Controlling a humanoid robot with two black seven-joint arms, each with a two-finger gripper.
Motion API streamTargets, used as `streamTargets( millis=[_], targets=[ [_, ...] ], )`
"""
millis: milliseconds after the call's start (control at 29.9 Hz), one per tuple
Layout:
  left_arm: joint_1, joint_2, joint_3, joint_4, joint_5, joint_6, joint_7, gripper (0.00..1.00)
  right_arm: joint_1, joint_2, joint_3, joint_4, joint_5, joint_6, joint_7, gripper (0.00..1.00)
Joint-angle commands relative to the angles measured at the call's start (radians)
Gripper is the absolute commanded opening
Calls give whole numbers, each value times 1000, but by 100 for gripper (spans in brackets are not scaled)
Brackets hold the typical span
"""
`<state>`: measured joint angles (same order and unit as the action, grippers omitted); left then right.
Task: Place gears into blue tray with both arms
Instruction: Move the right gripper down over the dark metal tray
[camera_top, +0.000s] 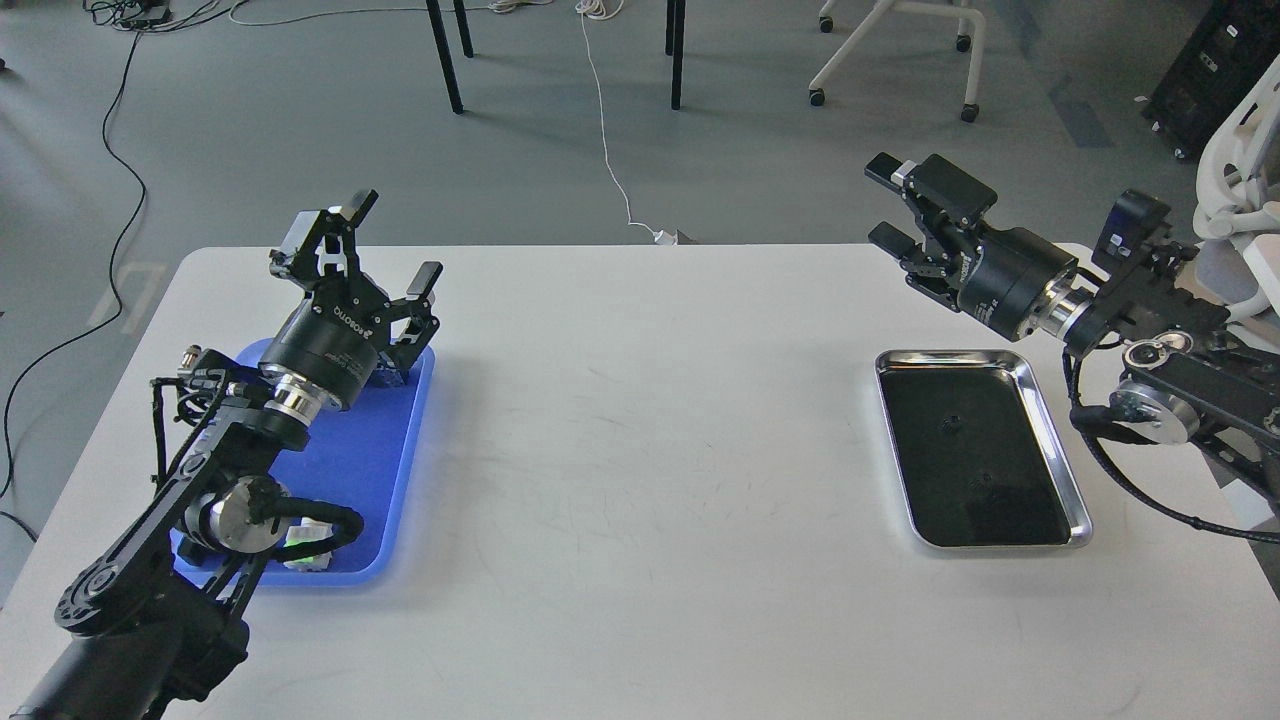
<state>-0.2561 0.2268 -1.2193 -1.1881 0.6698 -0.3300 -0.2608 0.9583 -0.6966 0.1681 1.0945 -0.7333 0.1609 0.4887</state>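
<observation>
At lower right, gears lie in my steel tray, well below the right gripper's spread fingers; my left gripper gapes above the blue tray.

Blue tray on table left; steel tray right, well apart; two gears inside steel tray.

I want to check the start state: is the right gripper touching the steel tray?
Apart. In the head view the right gripper hangs open beyond the far edge of the steel tray, with bare white table visible between them.
</observation>
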Motion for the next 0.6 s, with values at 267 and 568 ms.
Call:
streamTargets(
  millis=[267,568],
  targets=[
    [17,3,0,-45,2,2,0,98,353,-115,-550,-16,-676,2,0,97],
    [24,5,0,-62,2,2,0,98,407,-41,-769,-134,-796,2,0,94]
  ],
)
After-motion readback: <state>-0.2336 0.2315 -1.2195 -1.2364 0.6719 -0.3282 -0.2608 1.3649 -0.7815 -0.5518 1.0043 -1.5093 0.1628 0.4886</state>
